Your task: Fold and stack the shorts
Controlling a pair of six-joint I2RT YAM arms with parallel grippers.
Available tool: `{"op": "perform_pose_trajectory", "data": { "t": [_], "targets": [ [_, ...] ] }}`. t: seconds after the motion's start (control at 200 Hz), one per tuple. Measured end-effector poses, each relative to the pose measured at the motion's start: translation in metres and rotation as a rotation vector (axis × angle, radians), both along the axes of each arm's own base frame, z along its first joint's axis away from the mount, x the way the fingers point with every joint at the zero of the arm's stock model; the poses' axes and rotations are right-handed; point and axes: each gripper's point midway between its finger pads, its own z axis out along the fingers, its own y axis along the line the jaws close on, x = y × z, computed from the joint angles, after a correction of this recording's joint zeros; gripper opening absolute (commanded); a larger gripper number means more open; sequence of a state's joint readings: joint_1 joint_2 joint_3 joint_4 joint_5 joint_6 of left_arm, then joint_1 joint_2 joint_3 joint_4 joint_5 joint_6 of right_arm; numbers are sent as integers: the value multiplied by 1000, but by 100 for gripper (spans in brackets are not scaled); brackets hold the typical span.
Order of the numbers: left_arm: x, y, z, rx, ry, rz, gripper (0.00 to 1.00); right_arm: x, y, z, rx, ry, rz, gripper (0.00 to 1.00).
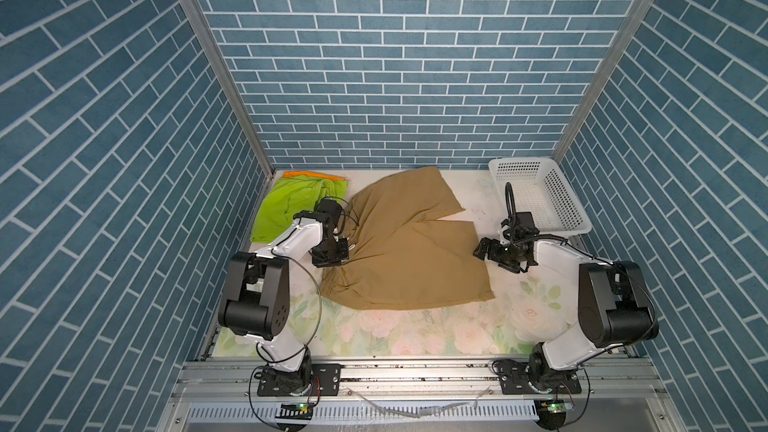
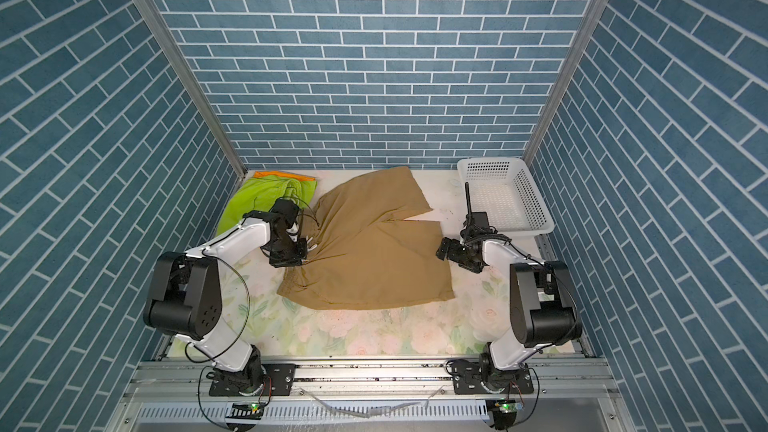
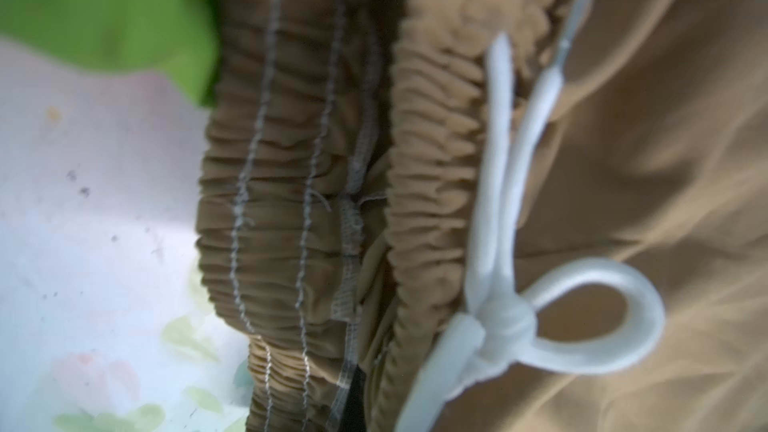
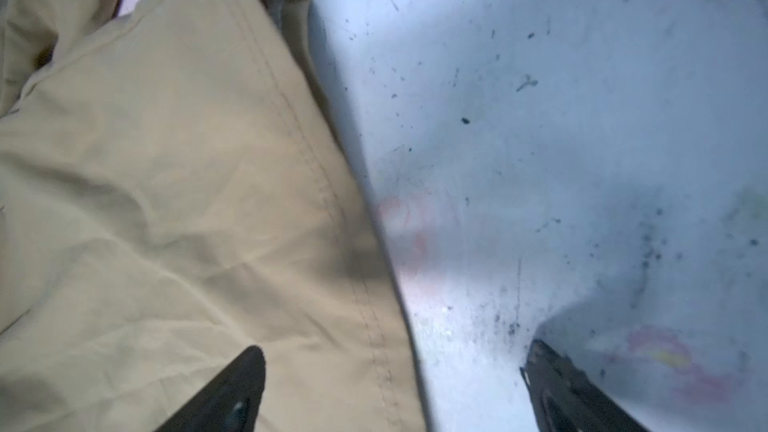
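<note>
The tan-brown shorts [image 1: 407, 251] [image 2: 365, 251] lie spread across the middle of the table, waistband to the left and legs to the right. My left gripper [image 1: 332, 261] [image 2: 299, 259] is shut on the gathered elastic waistband [image 3: 291, 201], next to the knotted white cord [image 3: 498, 201]. My right gripper [image 1: 482, 249] [image 2: 442, 249] is open at the near leg's right hem. In the right wrist view the gripper [image 4: 390, 367] has one finger over the cloth [image 4: 166, 201] and the other over bare table. The lime green shorts [image 1: 291, 205] [image 2: 257, 201] lie at the back left on the orange shorts [image 1: 311, 175] [image 2: 282, 176].
A white perforated basket [image 1: 536, 197] [image 2: 505, 197] stands at the back right, just behind my right arm. The floral table cover [image 1: 415, 334] shows in front of the tan shorts. Blue brick-pattern walls close in the left, right and back sides.
</note>
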State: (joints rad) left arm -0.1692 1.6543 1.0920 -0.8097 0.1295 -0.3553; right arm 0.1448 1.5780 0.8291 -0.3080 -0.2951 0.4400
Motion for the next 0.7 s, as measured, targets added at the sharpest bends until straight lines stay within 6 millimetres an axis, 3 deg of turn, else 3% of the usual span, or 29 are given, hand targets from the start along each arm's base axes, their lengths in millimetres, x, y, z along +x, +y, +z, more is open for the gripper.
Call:
{"op": "perform_pose_trajectory", "data": {
  "t": [0.14,0.265,0.44,0.56,0.7],
  "targets": [
    [-14,4,-15,-18,51,25,0,2,3,-1,6,-17,7,83],
    [-18,0,-22,-43,68,34,5,3,19,-3,13,-30,45,70],
    [-16,-4,-27,-66,76,45,7,3,36,-10,24,-31,85,22],
    [-19,-10,-33,-97,76,58,7,-6,29,-16,7,-3,65,2],
    [-24,-29,-38,-133,66,51,7,-34,1,-14,-19,35,-1,0]
  ]
}}
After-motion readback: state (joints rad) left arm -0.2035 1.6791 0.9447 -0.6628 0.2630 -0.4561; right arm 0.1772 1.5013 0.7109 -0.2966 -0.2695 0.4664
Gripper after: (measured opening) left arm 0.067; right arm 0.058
